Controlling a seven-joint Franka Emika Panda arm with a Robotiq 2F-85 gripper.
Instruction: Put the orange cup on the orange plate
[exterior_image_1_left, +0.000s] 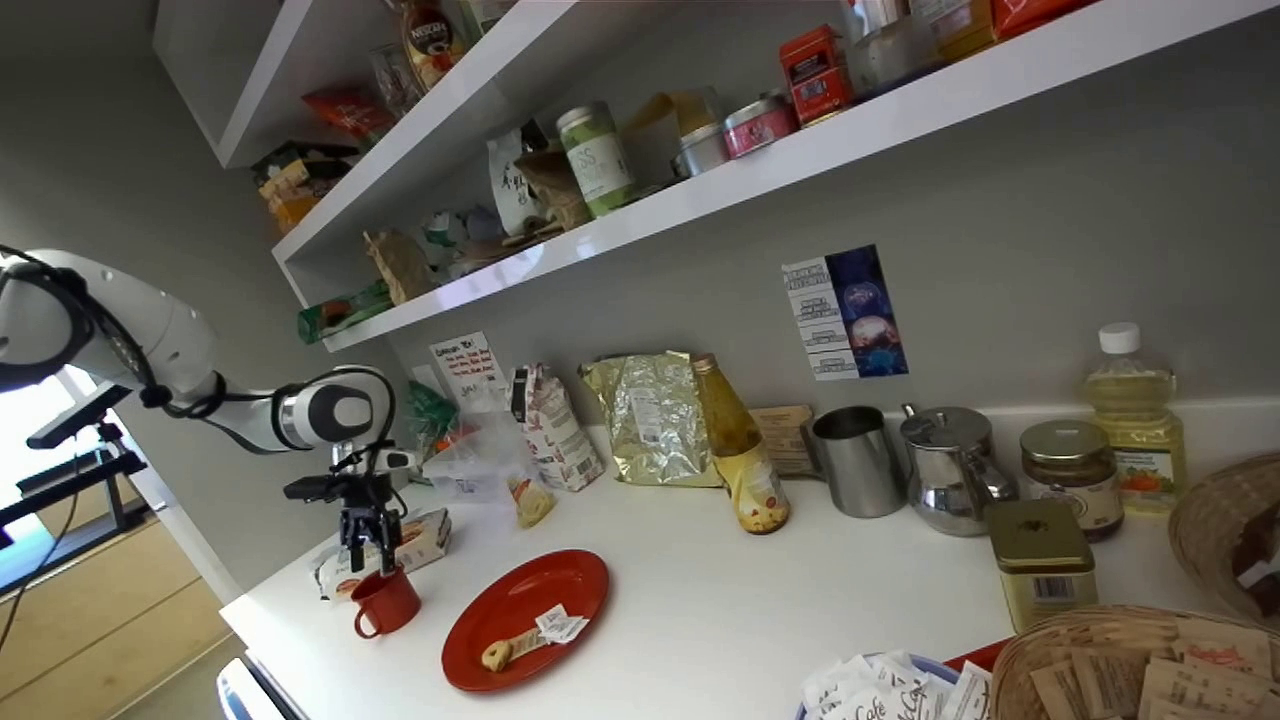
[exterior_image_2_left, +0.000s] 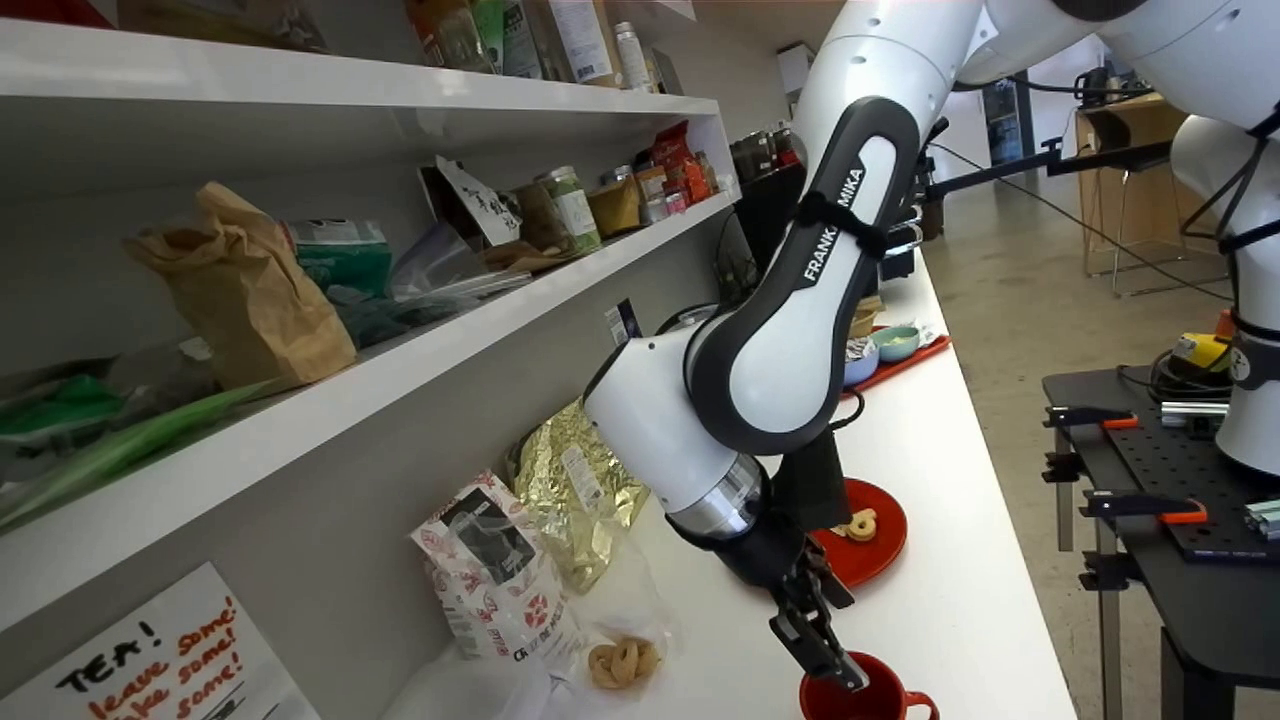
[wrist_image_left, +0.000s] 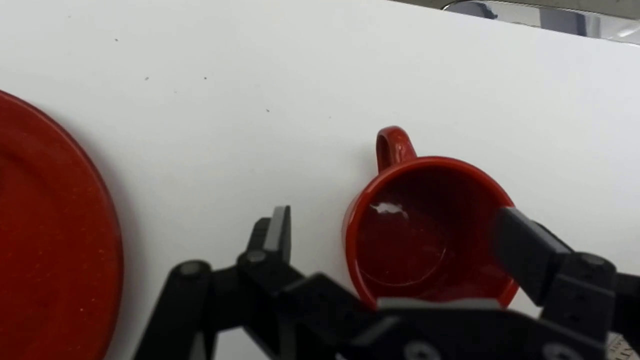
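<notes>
My tool (wrist_image_left: 395, 225): fingers parted wide, gripping nothing, set over the orange cup (exterior_image_1_left: 390, 605); whether a finger touches its rim, I cannot tell. Said cup: upright on the white desk (exterior_image_1_left: 700, 590). One orange plate (exterior_image_1_left: 520, 595): near the cup, a strip of desk between; on it, a tan ring-shaped piece (exterior_image_1_left: 496, 655) and white packets (exterior_image_1_left: 562, 627). Well apart from the cup, in turn: gold foil bag (exterior_image_1_left: 620, 430), yellow-labelled bottle (exterior_image_1_left: 745, 460), steel pitcher (exterior_image_1_left: 862, 465), steel teapot (exterior_image_1_left: 950, 475), lidded jar (exterior_image_1_left: 1070, 480).

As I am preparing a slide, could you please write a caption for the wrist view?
Open gripper at the upright cup, part of the plate at the picture's left edge.
</notes>
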